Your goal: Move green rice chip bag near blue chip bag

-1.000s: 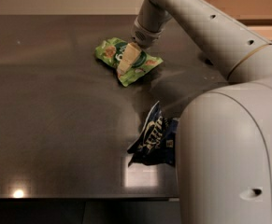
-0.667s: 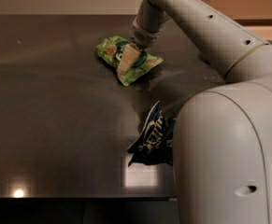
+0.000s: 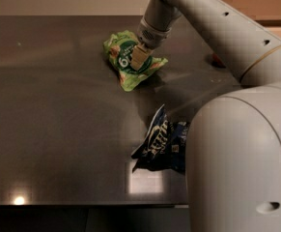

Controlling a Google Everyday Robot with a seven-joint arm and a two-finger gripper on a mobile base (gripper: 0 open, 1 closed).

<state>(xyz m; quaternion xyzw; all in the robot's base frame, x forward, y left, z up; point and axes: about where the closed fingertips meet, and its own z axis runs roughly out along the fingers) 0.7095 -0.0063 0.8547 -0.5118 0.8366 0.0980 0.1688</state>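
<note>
The green rice chip bag (image 3: 125,71) lies crumpled on the dark table (image 3: 53,110), at the back middle. My gripper (image 3: 139,58) reaches down from the upper right and is closing on the bag's top middle, its beige fingers (image 3: 138,61) coming together in the foil. The blue chip bag (image 3: 159,144) stands wrinkled nearer the table's front, below and a little right of the green bag. Its right side is hidden behind my arm's large grey link (image 3: 241,163). A stretch of bare table separates the two bags.
The table's front edge (image 3: 82,206) runs along the bottom. My arm spans the upper right (image 3: 217,28) and its big link blocks the right front. A small red-orange thing (image 3: 216,60) peeks out behind the arm at the right.
The gripper has shifted slightly up and right on the green bag, and the bag's top has pulled up with it. The blue bag has not moved.
</note>
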